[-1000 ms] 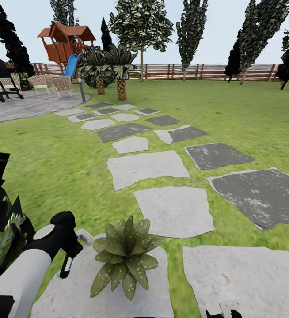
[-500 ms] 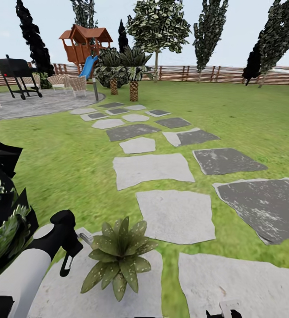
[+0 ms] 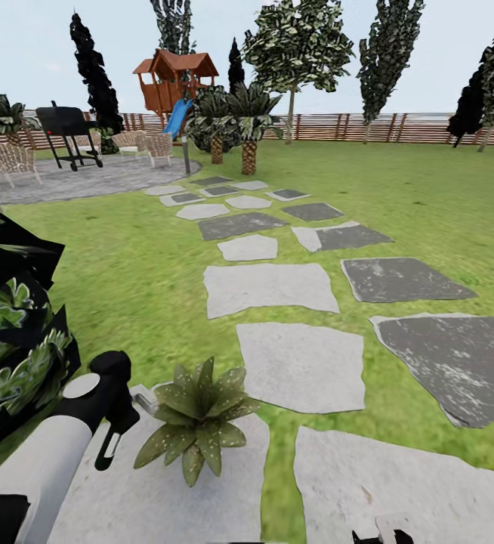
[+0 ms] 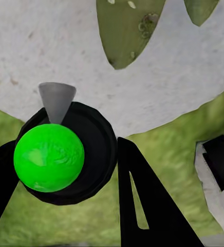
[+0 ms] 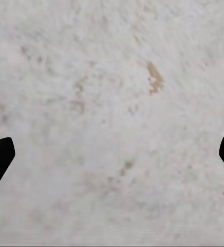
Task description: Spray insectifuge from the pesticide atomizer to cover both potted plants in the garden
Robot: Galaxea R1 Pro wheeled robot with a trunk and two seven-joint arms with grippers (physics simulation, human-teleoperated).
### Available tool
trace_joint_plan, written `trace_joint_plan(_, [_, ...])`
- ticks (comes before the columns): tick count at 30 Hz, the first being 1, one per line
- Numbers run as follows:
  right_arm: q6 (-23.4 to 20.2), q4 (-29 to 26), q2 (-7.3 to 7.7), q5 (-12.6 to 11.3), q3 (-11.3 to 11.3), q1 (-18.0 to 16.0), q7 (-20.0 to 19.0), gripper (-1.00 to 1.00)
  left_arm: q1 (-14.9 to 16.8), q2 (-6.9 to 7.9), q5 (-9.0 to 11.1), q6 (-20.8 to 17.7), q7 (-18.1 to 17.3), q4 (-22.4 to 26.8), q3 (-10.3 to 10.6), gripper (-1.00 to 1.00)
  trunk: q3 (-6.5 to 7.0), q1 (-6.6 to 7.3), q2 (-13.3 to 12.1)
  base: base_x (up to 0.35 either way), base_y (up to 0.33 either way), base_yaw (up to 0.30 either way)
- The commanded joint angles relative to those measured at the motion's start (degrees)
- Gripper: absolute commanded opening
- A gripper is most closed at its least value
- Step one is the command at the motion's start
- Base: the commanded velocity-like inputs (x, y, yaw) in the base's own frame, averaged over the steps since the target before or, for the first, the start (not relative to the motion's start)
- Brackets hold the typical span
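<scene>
Speckled, pointed-leaf potted plant (image 3: 196,425) sits on a rough pale stone slab (image 3: 164,499).

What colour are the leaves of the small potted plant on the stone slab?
Green with pale speckles; the potted plant shows best in the head view.

Left gripper (image 4: 66,170): two black fingers (image 4: 143,206) closed around a black round body.
Pesticide atomizer (image 4: 91,144): held between the fingers, its bright green ball cap (image 4: 49,157) facing the camera, grey cone nozzle (image 4: 56,100) pointing away from the gripper.
Stone slab (image 4: 50,46): pale grey, beyond the nozzle.
Potted plant (image 4: 127,31): speckled green leaves over the slab, past the gripper.
Lawn (image 4: 163,149): green, beside the fingers.
</scene>
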State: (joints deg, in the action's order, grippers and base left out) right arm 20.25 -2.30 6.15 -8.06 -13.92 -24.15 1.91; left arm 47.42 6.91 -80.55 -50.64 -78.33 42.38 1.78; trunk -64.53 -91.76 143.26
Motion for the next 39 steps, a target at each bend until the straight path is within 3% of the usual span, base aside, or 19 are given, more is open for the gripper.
trace_joint_plan(1, [0.1, 0.0, 0.0, -0.6, -0.5, 0.0, 0.1, 1.0, 0.0, 0.06, -0.4, -0.6, -0.6, 0.1, 0.2, -1.0, -0.05, 0.01, 0.0, -0.002, -0.118, 0.0])
trace_joint_plan(7, [0.1, 0.0, 0.0, -0.6, -0.4, 0.0, 0.1, 1.0, 0.7, 0.2, -0.6, -0.5, -0.6, -0.1, 0.2, -1.0, -0.05, 0.01, 0.0, 0.0, -0.022, 0.147])
trace_joint_plan(9, [0.1, 0.0, 0.0, -0.6, -0.4, 0.0, 0.1, 1.0, 1.0, 0.06, -1.7, -0.5, -0.7, -0.2, 0.2, -1.0, -0.05, 0.01, 0.0, 0.0, -0.001, 0.271])
trace_joint_plan(14, [0.1, 0.0, 0.0, -0.6, -0.4, 0.0, 0.1, 1.0, 1.2, -0.21, -5.8, -0.5, -7.2, -0.3, 0.2, -1.0, -0.05, 0.01, 0.0, 0.007, -0.001, 0.266])
trace_joint_plan(17, [0.1, 0.0, 0.0, -0.6, -0.4, 0.0, 0.1, 1.0, 1.2, -0.23, -7.5, -0.5, -8.4, -0.3, 0.2, -1.0, -0.05, 0.01, 0.0, 0.148, -0.125, 0.055])
trace_joint_plan(28, [0.1, 0.0, 0.0, -0.6, -0.4, 0.0, 0.1, 1.0, 1.2, -0.23, -7.9, -0.5, -8.6, -0.1, 0.2, -1.0, -0.05, 0.01, 0.0, 0.131, -0.226, 0.021])
trace_joint_plan(39, [0.1, 0.0, 0.0, -0.6, -0.4, 0.0, 0.1, 1.0, 2.0, -0.29, -7.9, -0.5, -8.6, 0.0, 0.3, -1.0, -0.05, 0.01, 0.0, -0.018, -0.274, 0.245])
